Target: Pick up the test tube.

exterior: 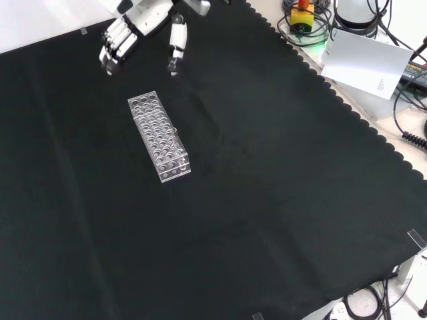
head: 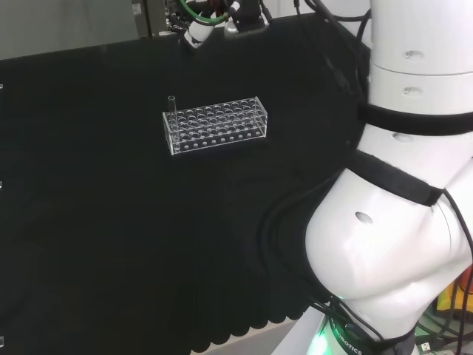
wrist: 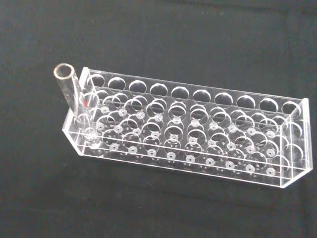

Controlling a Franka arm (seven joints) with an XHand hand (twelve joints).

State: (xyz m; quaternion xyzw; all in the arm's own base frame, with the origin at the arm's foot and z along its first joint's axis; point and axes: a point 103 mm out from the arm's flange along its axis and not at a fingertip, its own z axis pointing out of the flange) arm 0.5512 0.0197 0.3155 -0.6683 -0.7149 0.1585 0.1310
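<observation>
Clear test tube rack point(wrist: 188, 139) sitting close under wrist camera, keeping test tube point(wrist: 74, 104) standing upright in corner hole, rim sticking up, graspable. Robot hand point(exterior: 127, 33) hovering well apart beyond rack's far end in front view, fingers relaxed, holding nothing. Black-clothed counter point(exterior: 267, 200) carrying rack.

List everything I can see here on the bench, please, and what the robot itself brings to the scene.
Test tube: one, clear, standing in an end corner hole of the rack.
Rack: one, clear plastic, many holes, on the cloth.
Cloth: one, black, covering the bench.
Paper sheet: one, white, beyond the cloth's scalloped edge, front view's upper right.
Arm links: white, head view's right.
Robot hand: one, black and white, fingers relaxed, holding nothing, beyond the rack's far end in the front view.
</observation>
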